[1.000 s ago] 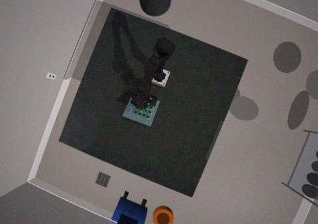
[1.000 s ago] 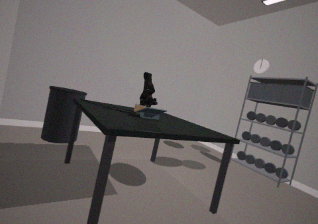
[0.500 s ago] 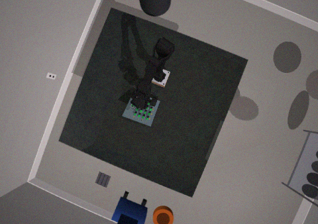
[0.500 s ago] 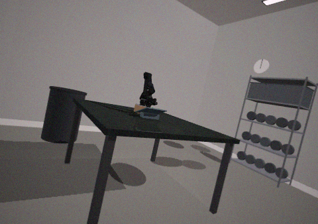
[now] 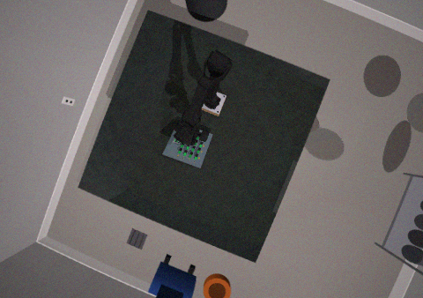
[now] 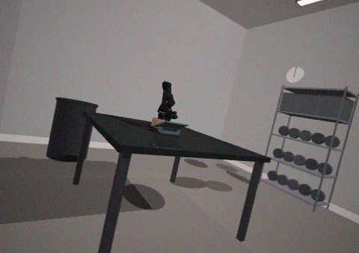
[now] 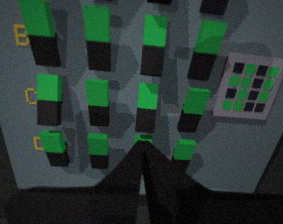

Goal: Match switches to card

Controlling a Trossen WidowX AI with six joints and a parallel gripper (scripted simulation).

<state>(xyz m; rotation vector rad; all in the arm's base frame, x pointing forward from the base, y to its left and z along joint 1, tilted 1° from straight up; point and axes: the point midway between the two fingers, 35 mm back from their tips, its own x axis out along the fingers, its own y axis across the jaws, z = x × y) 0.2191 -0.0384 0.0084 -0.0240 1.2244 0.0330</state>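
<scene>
Grey-blue panel (image 5: 172, 152) (image 6: 169, 131) (image 7: 22, 172) on the dark bench (image 5: 145, 192) (image 6: 179, 152), just below centre in the top view, mid-frame in the exterior one. My end effector (image 5: 187, 141) (image 6: 167, 118) (image 7: 142, 145) is closed, nothing gripped, tips at bottom centre of the wrist view. They overlap the third switch (image 7: 143, 139) of the lowest row, hiding most of it; contact: can't tell. Green and dark halves show on the other switches there, rows marked B, C and, at lower left, D, partly cut. Card (image 7: 251, 86) sits at right of the wrist frame, on the panel beside the grid. Its bottom row reads green, green, dark, dark. Top row: dark, green, dark, green. My arm (image 5: 204, 91) (image 6: 167, 97) comes down from upper centre in the top view, over the white plate (image 5: 221, 100).
</scene>
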